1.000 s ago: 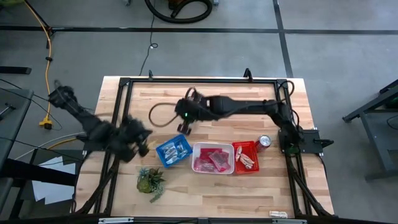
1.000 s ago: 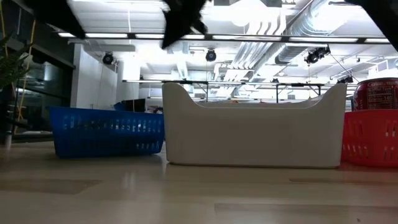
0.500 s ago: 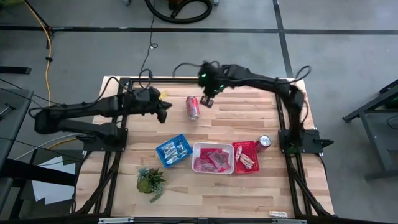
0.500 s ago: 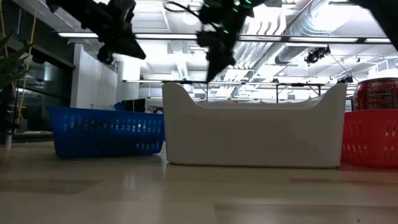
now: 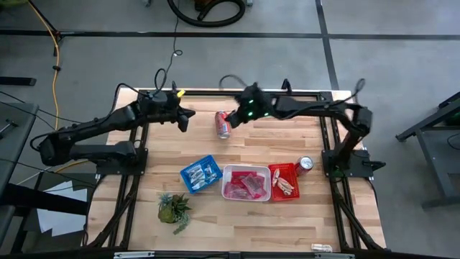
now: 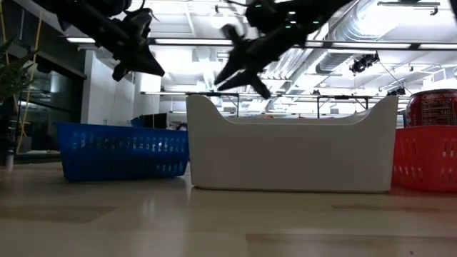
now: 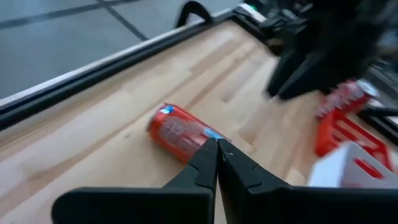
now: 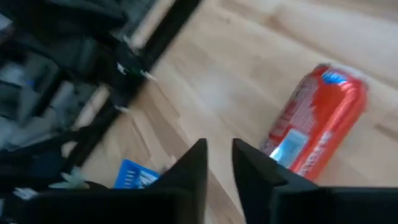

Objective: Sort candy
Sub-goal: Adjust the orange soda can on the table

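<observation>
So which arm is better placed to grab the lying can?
Right, probably. The right gripper hangs just beside the can with its fingers slightly apart. The left gripper is farther off and shut.

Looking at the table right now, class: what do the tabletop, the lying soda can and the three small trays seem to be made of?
Tabletop: pale wood, matte, with visible planks and grain. Lying soda can: probably thin metal, glossy red print with a sheen. Blue tray and red tray: likely plastic, slotted moulded walls. White tray: likely plastic, smooth and opaque.
</observation>
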`<state>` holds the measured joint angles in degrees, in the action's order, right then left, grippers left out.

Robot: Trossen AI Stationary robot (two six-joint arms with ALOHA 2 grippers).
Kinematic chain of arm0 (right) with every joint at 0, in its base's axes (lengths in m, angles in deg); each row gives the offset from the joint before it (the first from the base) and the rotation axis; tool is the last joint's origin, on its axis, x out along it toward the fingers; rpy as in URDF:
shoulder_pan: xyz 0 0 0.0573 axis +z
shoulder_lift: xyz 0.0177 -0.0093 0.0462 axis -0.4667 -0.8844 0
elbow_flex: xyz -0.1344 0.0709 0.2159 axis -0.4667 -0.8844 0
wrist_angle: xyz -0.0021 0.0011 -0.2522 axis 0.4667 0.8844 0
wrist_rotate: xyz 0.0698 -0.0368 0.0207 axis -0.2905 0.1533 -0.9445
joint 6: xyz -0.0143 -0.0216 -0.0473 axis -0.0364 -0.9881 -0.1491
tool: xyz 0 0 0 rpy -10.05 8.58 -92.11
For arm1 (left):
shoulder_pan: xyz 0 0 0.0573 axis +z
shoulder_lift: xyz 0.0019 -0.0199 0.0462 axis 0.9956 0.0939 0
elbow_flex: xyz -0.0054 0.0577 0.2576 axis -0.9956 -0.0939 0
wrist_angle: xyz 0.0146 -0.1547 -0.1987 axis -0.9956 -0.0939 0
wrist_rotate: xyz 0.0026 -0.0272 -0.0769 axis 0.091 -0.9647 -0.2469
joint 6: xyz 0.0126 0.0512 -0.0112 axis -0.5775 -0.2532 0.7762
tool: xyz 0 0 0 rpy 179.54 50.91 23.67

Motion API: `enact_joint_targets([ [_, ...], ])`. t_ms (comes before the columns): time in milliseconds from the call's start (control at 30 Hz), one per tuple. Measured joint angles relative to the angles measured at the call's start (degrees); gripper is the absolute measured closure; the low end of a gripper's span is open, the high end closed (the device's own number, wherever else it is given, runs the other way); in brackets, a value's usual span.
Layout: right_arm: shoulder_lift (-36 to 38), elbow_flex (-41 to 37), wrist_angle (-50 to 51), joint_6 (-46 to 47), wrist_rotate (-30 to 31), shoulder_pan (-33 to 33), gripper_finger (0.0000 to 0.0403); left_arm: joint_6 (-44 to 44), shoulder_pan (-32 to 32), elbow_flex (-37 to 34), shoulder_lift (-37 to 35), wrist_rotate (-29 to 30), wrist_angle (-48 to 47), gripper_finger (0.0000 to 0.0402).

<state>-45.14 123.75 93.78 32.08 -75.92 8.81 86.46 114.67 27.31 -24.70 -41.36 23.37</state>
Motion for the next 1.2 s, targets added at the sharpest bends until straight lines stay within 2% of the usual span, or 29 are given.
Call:
enact_joint_targets([
  [100, -6.1, 8.8, 5.8, -2.1, 1.2, 2.2, 0.029, -2.5, 2.6, 0.0, -0.1, -6.8, 0.0, 0.0402],
  [167, -10.2, 16.8, 15.4, -6.2, 3.6, 2.9, 0.0252, -4.2, 4.4, 0.0, -0.2, -10.4, -0.1, 0.0401],
  [233, -14.9, 24.4, 26.6, -9.4, 8.8, 3.3, 0.0214, -5.5, 6.5, 0.0, -0.4, -13.4, -0.6, 0.0401],
  [367, -23.4, 36.6, 41.4, -7.9, 18.9, 3.5, 0.0144, -7.8, 10.4, 0.0, -1.6, -18.8, -3.3, 0.0401],
  [500, -29.4, 45.2, 47.8, -2.3, 20.3, 3.2, 0.0099, -8.7, 14.1, 0.0, -3.6, -22.1, -5.1, 0.0401],
  [700, -32.9, 53.0, 47.9, 1.0, 14.4, 2.8, 0.0082, -8.7, 18.0, 0.0, -6.2, -24.3, -5.0, 0.0401],
  [1033, -34.3, 52.3, 50.5, 9.9, 14.5, 2.8, 0.0081, -8.2, 19.6, 0.0, -6.7, -24.5, -5.1, 0.0402],
  [1200, -37.2, 52.3, 49.0, 11.9, 18.0, 2.9, 0.0081, -6.4, 19.6, 0.0, -6.7, -24.5, -4.9, 0.0401],
])
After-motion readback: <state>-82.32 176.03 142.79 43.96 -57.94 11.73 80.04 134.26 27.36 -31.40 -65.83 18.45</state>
